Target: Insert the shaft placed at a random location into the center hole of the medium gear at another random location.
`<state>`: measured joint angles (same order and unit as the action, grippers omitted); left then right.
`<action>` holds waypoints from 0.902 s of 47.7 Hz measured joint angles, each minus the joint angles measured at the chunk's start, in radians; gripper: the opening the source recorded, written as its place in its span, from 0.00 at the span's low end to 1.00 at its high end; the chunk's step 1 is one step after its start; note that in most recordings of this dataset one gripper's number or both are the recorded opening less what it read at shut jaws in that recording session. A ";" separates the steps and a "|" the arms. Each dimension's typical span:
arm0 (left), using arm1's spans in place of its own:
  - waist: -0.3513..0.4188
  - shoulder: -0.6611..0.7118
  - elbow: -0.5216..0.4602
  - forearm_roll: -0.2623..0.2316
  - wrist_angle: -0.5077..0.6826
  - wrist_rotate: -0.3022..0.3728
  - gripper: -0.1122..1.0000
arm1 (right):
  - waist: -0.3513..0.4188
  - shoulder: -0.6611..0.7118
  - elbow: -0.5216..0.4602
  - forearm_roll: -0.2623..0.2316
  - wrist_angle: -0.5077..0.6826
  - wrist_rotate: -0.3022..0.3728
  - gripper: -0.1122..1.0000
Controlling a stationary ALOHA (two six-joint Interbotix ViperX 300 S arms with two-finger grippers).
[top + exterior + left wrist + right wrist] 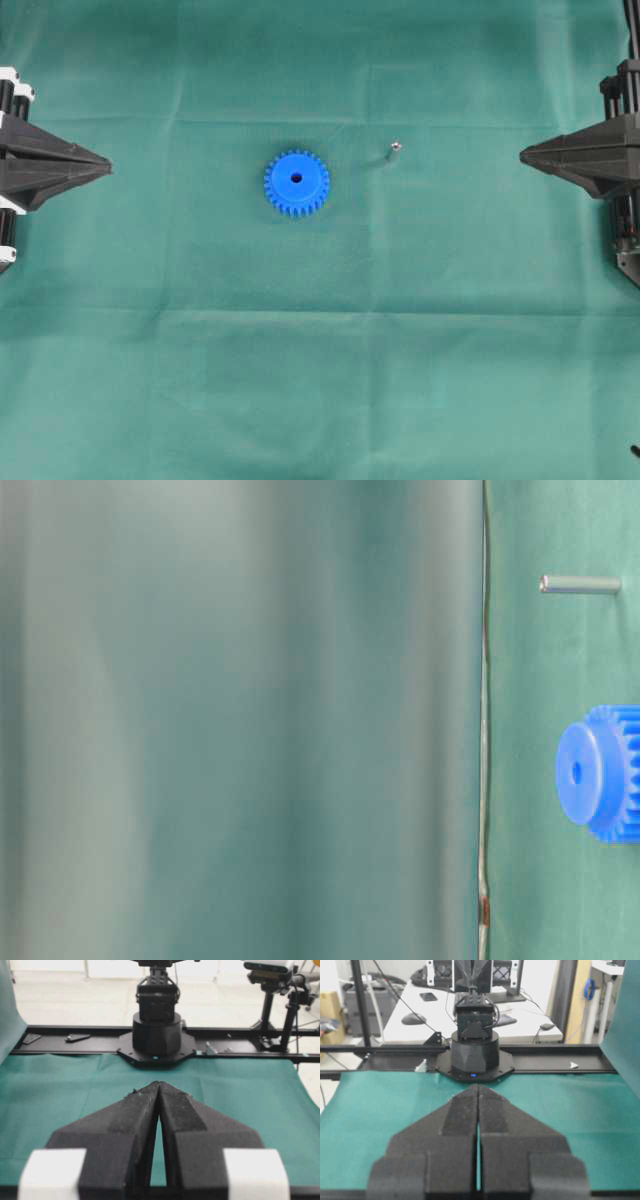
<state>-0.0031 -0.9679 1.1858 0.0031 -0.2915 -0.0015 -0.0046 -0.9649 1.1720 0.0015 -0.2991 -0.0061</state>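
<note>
Here we are seeing the shaft [394,151] standing near the medium gear [297,184] on the green-clothed table [320,380]. Both end effectors, left [106,166] and right [524,154], are sitting pinched closed, holding nothing.

My overhead view looks straight down on the green cloth-covered table [320,380]. The table-level view sits very close, turned sideways, sharing the bright blue toothed plastic gear [297,183] and tiny silvery metal pin [393,151] with it (much nearer). Each wrist camera faces along its closed black fingertips toward the opposite arm's base.

The left claw [108,166] and right claw [523,154] sit closed, empty, at opposite edges.
</note>
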 measured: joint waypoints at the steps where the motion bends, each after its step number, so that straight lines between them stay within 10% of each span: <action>1: 0.000 0.000 0.000 0.000 0.002 -0.002 0.10 | 0.000 0.000 0.002 0.000 0.000 0.000 0.11; 25: 0.002 -0.008 -0.009 0.008 0.031 -0.005 0.10 | -0.035 0.081 0.003 0.003 0.011 0.000 0.13; 43: 0.002 -0.008 -0.009 0.008 0.038 -0.008 0.10 | -0.176 0.373 0.003 0.025 -0.025 -0.002 0.92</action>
<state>-0.0015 -0.9756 1.1766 0.0107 -0.2531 -0.0092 -0.1810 -0.5921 1.1750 0.0261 -0.3237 -0.0077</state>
